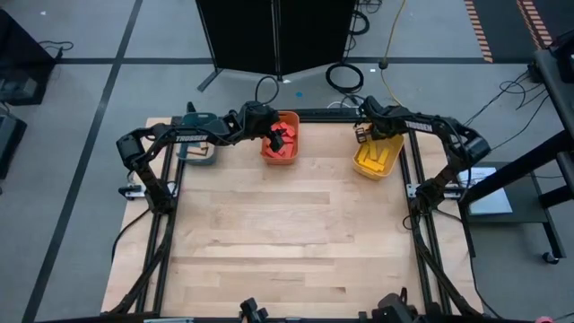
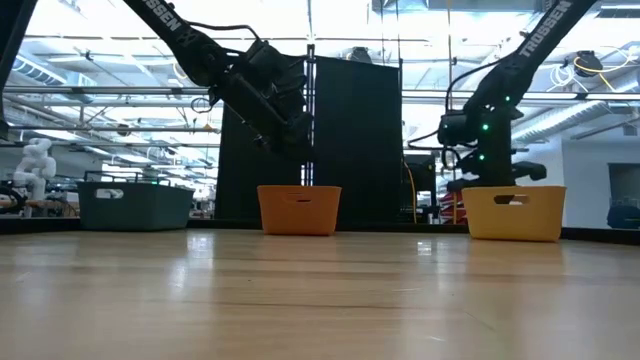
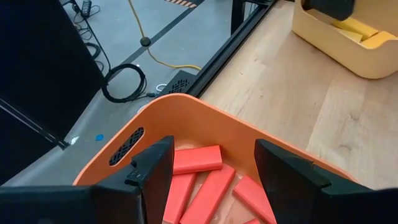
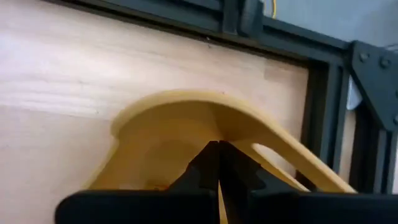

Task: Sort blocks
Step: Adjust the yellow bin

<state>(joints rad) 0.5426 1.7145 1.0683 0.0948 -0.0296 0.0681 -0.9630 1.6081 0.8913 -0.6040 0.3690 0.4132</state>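
Several red blocks [image 3: 198, 159] lie flat in the orange bin [image 3: 186, 106] at the table's far edge. My left gripper [image 3: 211, 169] hovers open above that bin, its fingers on either side of the red blocks' view without touching them; it also shows over the bin in the high view [image 1: 276, 135]. Yellow blocks [image 1: 377, 160] lie in the yellow bin [image 1: 378, 161]. My right gripper [image 4: 219, 163] is shut and hangs over the yellow bin's far rim [image 4: 180, 99], with nothing visible between its fingers. Tan blocks show in the teal bin.
A teal bin [image 1: 199, 151] stands at the far left, under my left arm. All three bins sit along the far edge: teal [image 2: 135, 205], orange [image 2: 300, 208], yellow [image 2: 515, 212]. The black table frame [image 1: 323, 115] runs close behind them. The wide wooden tabletop [image 1: 287, 242] lies nearer.
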